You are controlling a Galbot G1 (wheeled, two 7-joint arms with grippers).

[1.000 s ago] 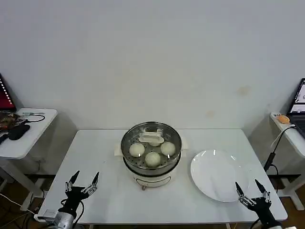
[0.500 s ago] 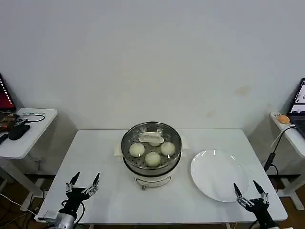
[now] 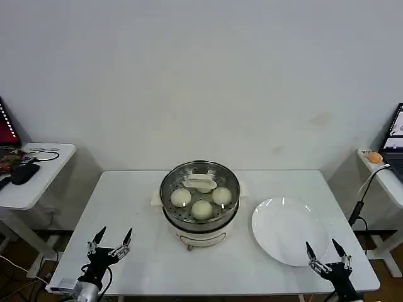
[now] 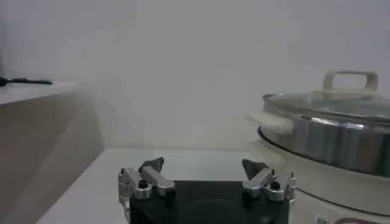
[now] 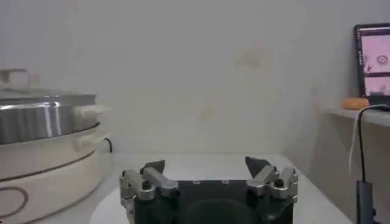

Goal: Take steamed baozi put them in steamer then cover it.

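The steamer (image 3: 200, 207) stands at the middle of the white counter (image 3: 132, 207), a shiny steel basket on a cream-white electric pot base with small side handles. The cover (image 3: 199, 186) sits on it: clear glass with a metal rim and a cream-white bar handle at its centre. Through the glass show the steamed baozi (image 3: 201, 209), smooth, pale, round buns; three lie toward the counter's near edge and a fourth is partly hidden under the bar handle. From the left wrist view the steamer (image 4: 329, 152) is seen from the side with the cover (image 4: 332, 100) seated level on the rim.

A flat white plate (image 3: 289, 229) lies beside the steamer, toward the counter's right edge.

The left gripper (image 3: 111, 240) hangs over the near left corner of the counter, fingers spread wide and holding nothing. The right gripper (image 3: 326, 257) is at the near right corner, at the plate's near rim, likewise spread wide with nothing between its fingers.
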